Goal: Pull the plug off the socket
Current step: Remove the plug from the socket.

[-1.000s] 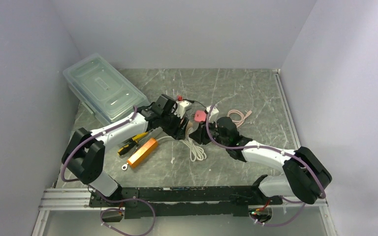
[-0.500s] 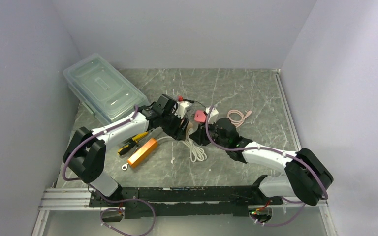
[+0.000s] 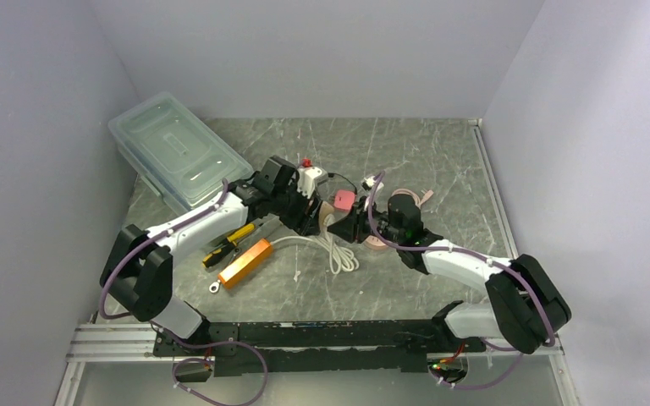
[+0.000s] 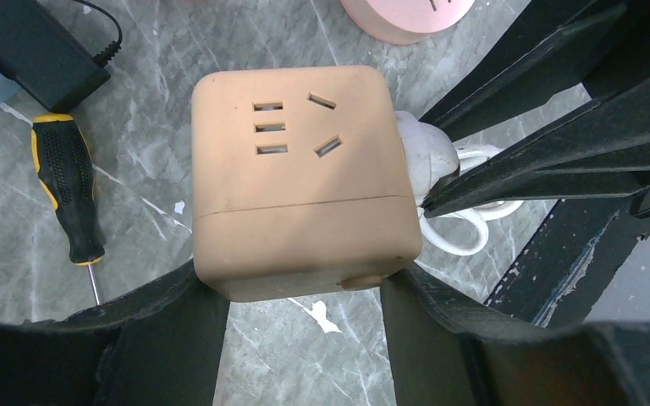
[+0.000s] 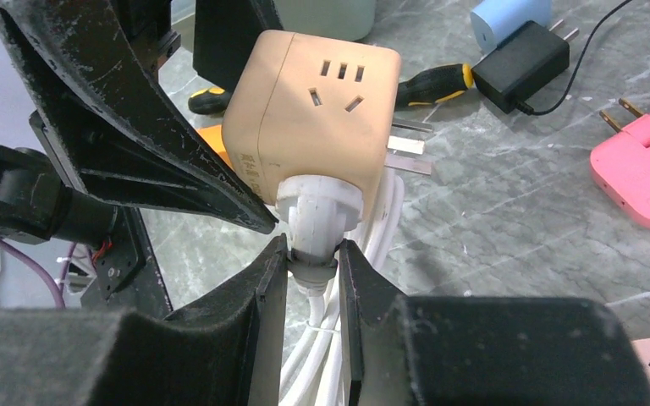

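The socket (image 4: pixel 300 182) is a tan cube with slots on its faces, and it hangs above the tabletop. My left gripper (image 4: pixel 300 283) is shut on its two sides. A white round plug (image 5: pixel 317 211) sits in the cube's near face in the right wrist view, its collar against the cube. My right gripper (image 5: pixel 313 254) is shut on the plug's neck, with the white cord (image 5: pixel 334 338) running down between the fingers. From above, only a sliver of the socket (image 3: pixel 328 218) shows between the left gripper (image 3: pixel 309 218) and the right gripper (image 3: pixel 351 228).
A clear lidded box (image 3: pixel 178 152) stands at the back left. A yellow-black screwdriver (image 3: pixel 230 240) and an orange block (image 3: pixel 245 260) lie left of the coiled cord (image 3: pixel 336 252). A black adapter (image 5: pixel 525 63), a pink adapter (image 5: pixel 643 169) and a pink cable (image 3: pixel 410 201) lie nearby.
Both grippers have shifted slightly toward the back of the table with the cube between them. The right wrist has swung to the right. Both grips are unchanged.
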Available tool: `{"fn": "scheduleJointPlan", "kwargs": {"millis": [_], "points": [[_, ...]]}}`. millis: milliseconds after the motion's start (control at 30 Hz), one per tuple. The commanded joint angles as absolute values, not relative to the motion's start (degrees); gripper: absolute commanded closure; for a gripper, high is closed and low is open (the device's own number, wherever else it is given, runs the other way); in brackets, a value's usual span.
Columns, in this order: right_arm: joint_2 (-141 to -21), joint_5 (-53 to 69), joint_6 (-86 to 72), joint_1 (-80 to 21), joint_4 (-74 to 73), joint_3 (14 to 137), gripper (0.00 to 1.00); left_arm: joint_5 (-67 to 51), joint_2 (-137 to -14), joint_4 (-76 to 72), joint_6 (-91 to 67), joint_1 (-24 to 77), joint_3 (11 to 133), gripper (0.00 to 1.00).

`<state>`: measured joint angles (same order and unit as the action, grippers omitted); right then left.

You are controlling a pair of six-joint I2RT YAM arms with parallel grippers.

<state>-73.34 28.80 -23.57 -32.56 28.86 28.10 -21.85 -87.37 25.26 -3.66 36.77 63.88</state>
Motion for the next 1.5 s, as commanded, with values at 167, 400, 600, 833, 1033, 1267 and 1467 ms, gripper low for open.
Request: {"fn": "scheduleJointPlan", "kwargs": {"millis": [167,400,600,833,1033,1267,1467], "points": [[-68.3,10.6,-18.6,-42.4,25.9,29.1,1.0,-22.6,-89.1,23.4,-6.4,35.2,66.5,1.0],[-67.9,0.9,-17.6,-47.5,21.7,31.3,1.0,-19.1,-89.9,24.3,-6.4,35.2,66.7,1.0],[-67.6,7.5,-17.5,-46.1,22.7,30.8,1.0,-23.5,-88.8,23.0,-3.8,35.2,66.2,1.0],[-64.6,30.7,-19.7,-38.6,29.5,27.8,1.0,-30.4,-83.2,21.9,2.8,35.2,64.5,1.0],[-64.3,32.4,-19.3,-37.6,28.9,28.0,1.0,-32.1,-83.9,21.7,2.7,35.1,64.5,1.0],[-64.1,9.1,-17.8,-44.1,23.5,29.3,1.0,-24.8,-86.9,21.4,-4.4,35.2,65.2,1.0],[-66.4,-12.5,-16.5,-53.9,18.4,33.0,1.0,-19.9,-90.0,22.2,-8.0,35.3,65.4,1.0]]}}
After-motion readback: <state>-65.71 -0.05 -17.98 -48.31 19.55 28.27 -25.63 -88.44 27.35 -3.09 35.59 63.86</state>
